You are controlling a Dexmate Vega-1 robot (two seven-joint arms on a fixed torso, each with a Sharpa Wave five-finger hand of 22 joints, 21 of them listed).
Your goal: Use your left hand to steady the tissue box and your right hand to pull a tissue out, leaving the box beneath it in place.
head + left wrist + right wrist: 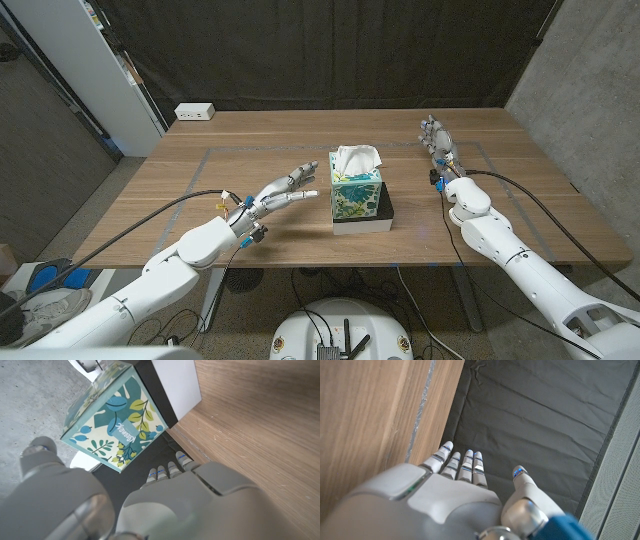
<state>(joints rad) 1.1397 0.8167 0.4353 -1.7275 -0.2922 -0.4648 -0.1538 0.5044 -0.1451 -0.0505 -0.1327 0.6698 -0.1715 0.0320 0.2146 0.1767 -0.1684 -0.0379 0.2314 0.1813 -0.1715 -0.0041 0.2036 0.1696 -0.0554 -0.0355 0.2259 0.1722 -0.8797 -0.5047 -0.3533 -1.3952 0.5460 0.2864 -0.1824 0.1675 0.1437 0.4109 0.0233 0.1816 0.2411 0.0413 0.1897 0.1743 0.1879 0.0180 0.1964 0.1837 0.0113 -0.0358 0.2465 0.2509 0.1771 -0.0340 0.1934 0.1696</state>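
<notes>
- Tissue box [356,196] mid-worktop [200,215], atop black-and-white box [383,212].
- Left robot hand [283,194] beside it, fingers apart, holding nothing.
- Right robot hand [437,137] near far right edge, fingers apart, holding nothing.

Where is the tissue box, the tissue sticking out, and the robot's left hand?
tissue box [356,195], head view, on its leafy front side.
tissue [356,158], head view, on the white tuft on top.
left hand [281,193], head view, on the middle of the hand.
</notes>
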